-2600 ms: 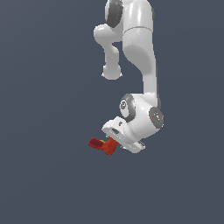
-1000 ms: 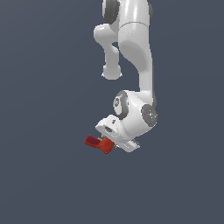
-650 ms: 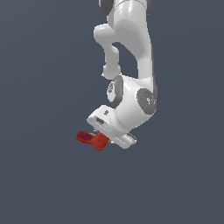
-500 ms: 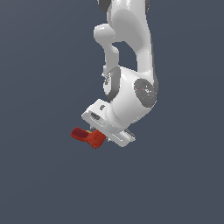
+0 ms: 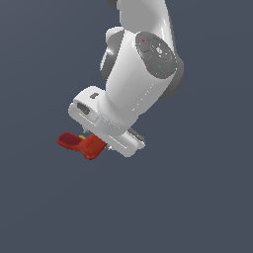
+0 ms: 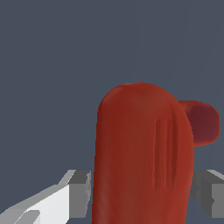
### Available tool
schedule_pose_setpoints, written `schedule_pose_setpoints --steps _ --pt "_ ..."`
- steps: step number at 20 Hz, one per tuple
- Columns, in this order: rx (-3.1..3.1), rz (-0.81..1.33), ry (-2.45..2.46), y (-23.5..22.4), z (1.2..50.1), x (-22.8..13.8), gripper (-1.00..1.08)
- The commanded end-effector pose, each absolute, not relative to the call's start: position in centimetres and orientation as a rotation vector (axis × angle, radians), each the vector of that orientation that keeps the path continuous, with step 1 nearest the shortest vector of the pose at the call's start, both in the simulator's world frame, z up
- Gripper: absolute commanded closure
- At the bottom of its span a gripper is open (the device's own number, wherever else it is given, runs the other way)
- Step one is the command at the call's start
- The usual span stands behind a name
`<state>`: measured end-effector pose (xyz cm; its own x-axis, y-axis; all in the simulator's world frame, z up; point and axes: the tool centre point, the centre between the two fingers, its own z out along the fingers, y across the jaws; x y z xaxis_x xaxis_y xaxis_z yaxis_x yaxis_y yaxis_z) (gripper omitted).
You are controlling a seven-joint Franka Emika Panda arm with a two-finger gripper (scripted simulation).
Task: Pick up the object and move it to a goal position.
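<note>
The object, a small red-orange L-shaped toy drill (image 5: 83, 144), sticks out from under the white hand of the arm toward the exterior view's left. My gripper (image 5: 101, 141) is shut on it, and the hand hides the fingers in that view. In the wrist view the drill (image 6: 142, 157) fills the middle, a rounded red body with a darker stub at one side. A grey finger pad (image 6: 80, 192) presses one flank and another pad (image 6: 203, 188) the other. A tiny yellow patch shows by the hand in the exterior view.
The large white forearm and wrist joint (image 5: 148, 64) of the arm hang above the hand. Behind everything is a plain dark grey-blue backdrop with no other objects or edges.
The arm with the drill has shifted toward the exterior view's left and a little higher. The wrist has swung so its joint looms larger. The grip on the drill holds.
</note>
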<state>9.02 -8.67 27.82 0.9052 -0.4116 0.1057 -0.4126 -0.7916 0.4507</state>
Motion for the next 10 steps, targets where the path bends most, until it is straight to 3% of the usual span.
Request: schedule_pose_setpoints --steps 1,10 --pt "2.593 0.007 -0.596 -9.4 30.1 9.4 1.08" --pt "2.592 0.007 -0.595 -10.6 33.5 10.1 1.08"
